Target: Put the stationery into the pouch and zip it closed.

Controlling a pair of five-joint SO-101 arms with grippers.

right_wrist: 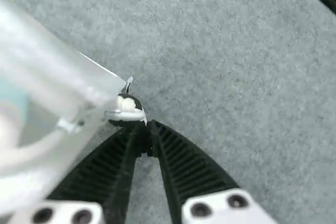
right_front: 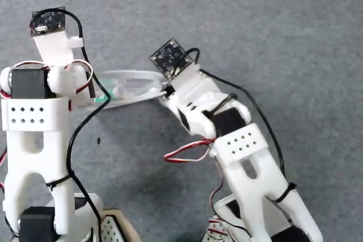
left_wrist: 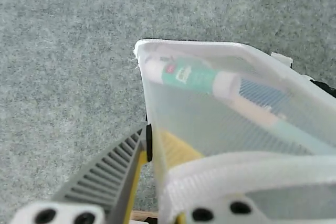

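Your left pincer point(left_wrist: 152, 146) is pinching one end of the pouch point(left_wrist: 210, 124), which is held between the 2 arms over the grey worktop point(right_front: 283, 38); whether it touches the surface is not clear. Through its mesh wall you can see the glue stick point(left_wrist: 189, 76) and at least 1 more long item inside, so loading looks done and the zip is the step in hand. Your right pincer point(right_wrist: 148, 127) is pressed together at the opposite end, its black tips nipping the zip pull point(right_wrist: 126, 107) right at the pouch's corner. With the pull at that corner, the zip is still at the start of its run, and the zip line point(left_wrist: 194, 45) reads as 2 parted edges from the left wrist view, though its far stretch is hidden. Draw the right pincer straight along the zip line, toward the left one, without twisting. The hold on that small tab is slight and could slip under a sideways tug. Make the left clamp your firm anchor so the fabric is taut. Stop once the pull resists, then let go on the right first.
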